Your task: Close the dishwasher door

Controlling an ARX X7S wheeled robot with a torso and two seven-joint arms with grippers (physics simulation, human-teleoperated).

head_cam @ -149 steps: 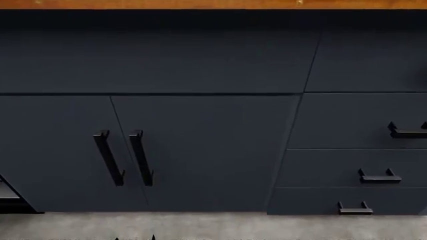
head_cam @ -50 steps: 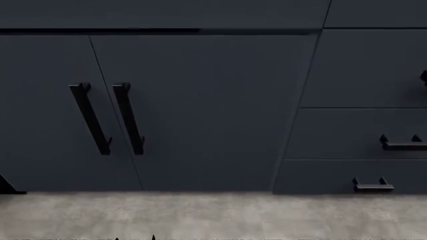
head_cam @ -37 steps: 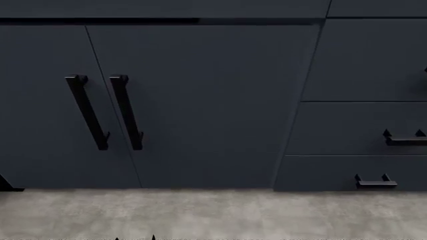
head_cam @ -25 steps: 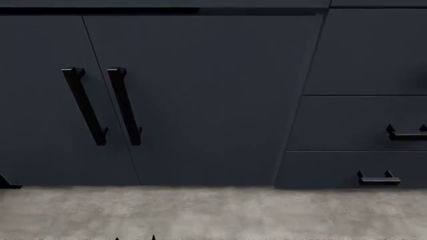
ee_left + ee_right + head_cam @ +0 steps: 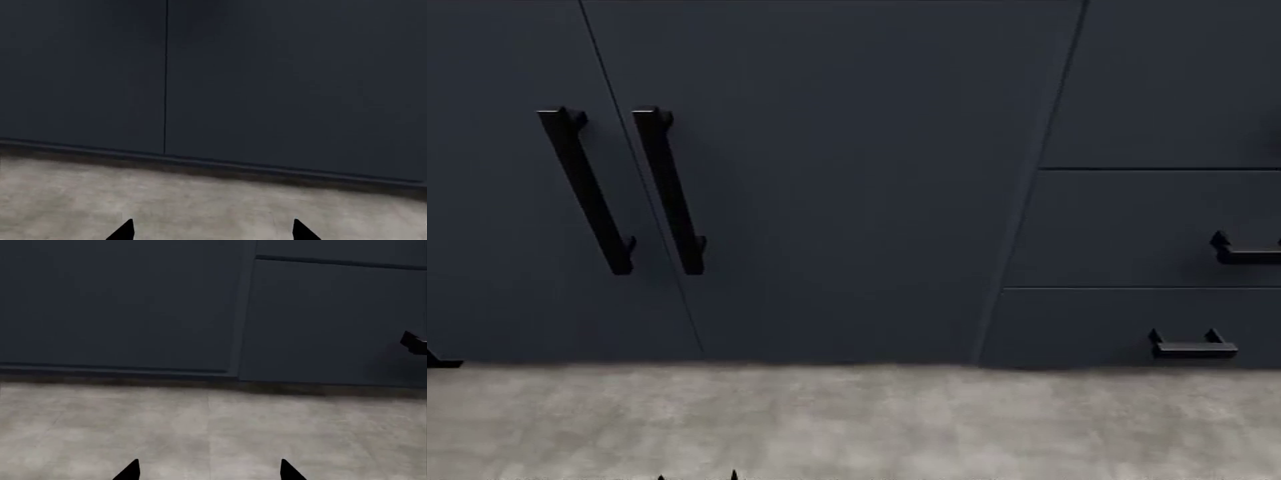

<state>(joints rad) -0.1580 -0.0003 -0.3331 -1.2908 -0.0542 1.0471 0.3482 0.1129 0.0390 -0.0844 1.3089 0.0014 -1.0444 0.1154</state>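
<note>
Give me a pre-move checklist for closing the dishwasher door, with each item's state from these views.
1. Dishwasher door in view: not ok; only a dark sliver shows at the head view's left edge, identity unclear.
2. Left gripper free: ok, jaws apart, nothing between them.
3. Right gripper free: ok, jaws apart and empty.
4. Floor ahead clear: ok, bare grey concrete.
5. Facing the target: not ok; navy cabinet doors with bar handles and drawer fronts fill the view.
6. Door angle: cannot tell.
</note>
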